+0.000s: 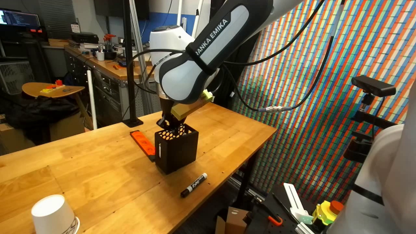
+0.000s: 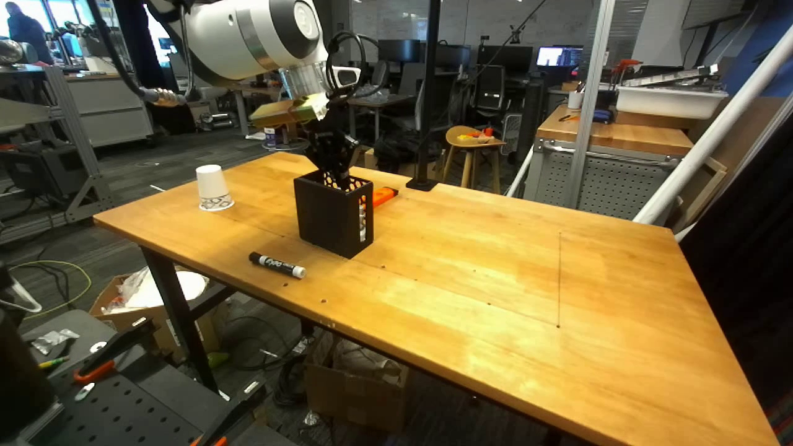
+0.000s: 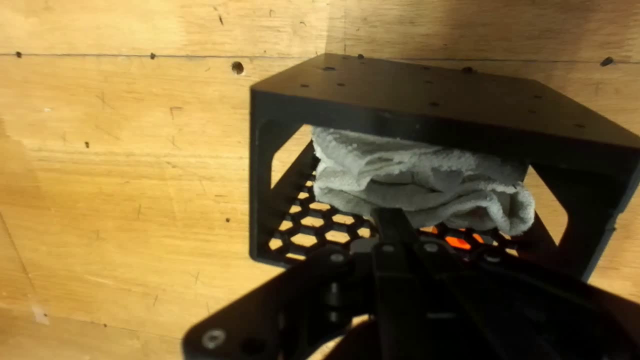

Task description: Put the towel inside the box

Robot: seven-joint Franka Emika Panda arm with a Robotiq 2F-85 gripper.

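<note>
Table (image 2: 495, 291): light-brown wood top, plank seams, small holes + scratches, some glare. Box (image 1: 180, 151) stands upright on it, open top, hex-mesh wall visible. Towel (image 3: 410, 175) is inside the box, folded/bunched, partly hidden by the rim in wrist view; a bit of white shows thru the side slot in both exterior views. Gripper (image 3: 392, 216) points down into the box opening, jaws closed together, nothing seen btwn them; tips overlap the towel's edge in wrist view (can't tell if touching).

Orange-red block (image 1: 143, 143) flat just beside the box. Marker (image 2: 277, 265), Expo label, lying near table edge. Paper cup (image 2: 212, 184) upside down, well apart from box. Black post (image 1: 129, 65) on a base plate at the far edge.

Room: lab/office type. Behind table in an exterior view: stool (image 2: 456, 137), office chair (image 2: 490, 87), lit monitor (image 2: 559, 56), workbench (image 2: 632, 137) w/ white bin (image 2: 672, 102). Cardboard carton (image 2: 356, 396) on dark floor (image 2: 176, 158) under table. Multicolor striped wall (image 1: 312, 130) past the table edge in an exterior view.
</note>
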